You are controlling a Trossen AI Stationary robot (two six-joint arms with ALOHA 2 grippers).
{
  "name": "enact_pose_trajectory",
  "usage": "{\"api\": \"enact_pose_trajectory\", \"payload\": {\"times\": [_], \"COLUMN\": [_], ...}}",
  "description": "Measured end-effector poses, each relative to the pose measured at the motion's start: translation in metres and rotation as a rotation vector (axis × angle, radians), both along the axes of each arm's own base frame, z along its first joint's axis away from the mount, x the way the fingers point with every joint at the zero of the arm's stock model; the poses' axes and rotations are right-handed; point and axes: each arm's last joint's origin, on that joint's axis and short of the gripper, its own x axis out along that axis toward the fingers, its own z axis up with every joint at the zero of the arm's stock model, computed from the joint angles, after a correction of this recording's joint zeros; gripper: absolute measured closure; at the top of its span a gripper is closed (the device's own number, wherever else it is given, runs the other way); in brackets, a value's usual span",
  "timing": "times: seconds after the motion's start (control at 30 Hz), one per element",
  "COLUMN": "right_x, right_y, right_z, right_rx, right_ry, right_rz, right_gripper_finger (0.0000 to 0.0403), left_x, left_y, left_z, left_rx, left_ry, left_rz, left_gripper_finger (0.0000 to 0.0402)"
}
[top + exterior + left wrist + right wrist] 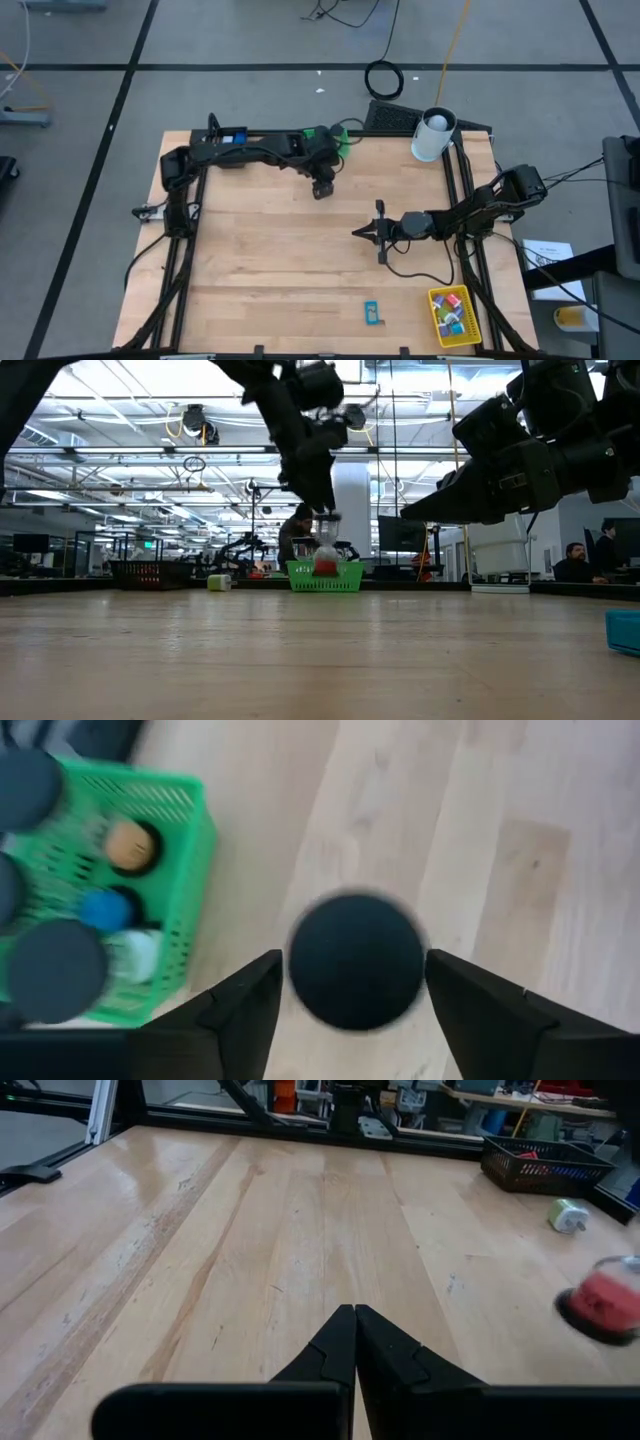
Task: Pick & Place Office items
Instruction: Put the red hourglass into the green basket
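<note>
Fingers of the left gripper (355,1005) stand apart on either side of the black round end of a sand timer, just beside the green bin (185,850) at the worktop's (280,250) far edge. Right gripper (362,232) hovers mid-worktop, fingers closed, empty.

— Is any lettering, label, brand or number to be read anywhere on the table (300,250) or in the room behind it?

— None can be made out. A white sheet (545,255) lying just off the table's right edge appears printed, but its marks are too small to be read. No legible sign is seen in the hall beyond.
</note>
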Motion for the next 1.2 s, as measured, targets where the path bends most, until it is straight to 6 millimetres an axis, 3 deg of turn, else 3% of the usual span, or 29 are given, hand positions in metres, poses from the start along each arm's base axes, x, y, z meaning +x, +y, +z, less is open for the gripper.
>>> {"api": "enact_pose_trajectory", "payload": {"times": [0.13, 0.27, 0.4, 0.57, 0.67, 0.83, 0.93, 1.03, 1.2], "right_x": [0.000, 0.000, 0.000, 0.000, 0.000, 0.000, 0.001, 0.001, 0.002], "right_y": [0.000, 0.000, 0.000, 0.000, 0.000, -0.001, -0.002, -0.005, -0.013], "right_z": [0.000, 0.000, 0.000, 0.000, 0.000, 0.001, 0.001, 0.003, 0.001], "right_rx": [-0.001, 0.000, 0.000, 0.000, 0.000, 0.003, 0.013, 0.035, 0.083], "right_ry": [0.001, 0.001, 0.001, 0.004, 0.001, -0.007, -0.015, -0.028, -0.012], "right_rz": [0.000, -0.001, -0.001, -0.002, -0.004, -0.009, -0.019, -0.064, -0.127], "right_gripper_finger": [0.0403, 0.0403, 0.0403, 0.0403, 0.0403, 0.0399, 0.0397, 0.0394, 0.0394], "left_x": [-0.004, -0.004, -0.010, -0.025, -0.041, -0.087, -0.111, -0.129, -0.155], "left_y": [-0.006, -0.012, -0.017, -0.025, -0.032, -0.042, -0.045, -0.046, -0.054], "left_z": [0.016, 0.008, -0.017, -0.011, -0.001, 0.010, 0.011, 0.009, -0.030], "left_rx": [0.023, 0.030, 0.085, 0.125, 0.143, 0.186, 0.147, 0.084, 0.167], "left_ry": [-0.045, -0.035, 0.054, 0.009, -0.104, -0.391, -0.572, -0.620, -0.623], "left_rz": [-0.004, -0.032, -0.021, -0.036, -0.056, -0.077, -0.045, -0.027, -0.037], "left_gripper_finger": [0.0135, 0.0149, 0.0189, 0.0264, 0.0309, 0.0366, 0.0390, 0.0397, 0.0398]}}
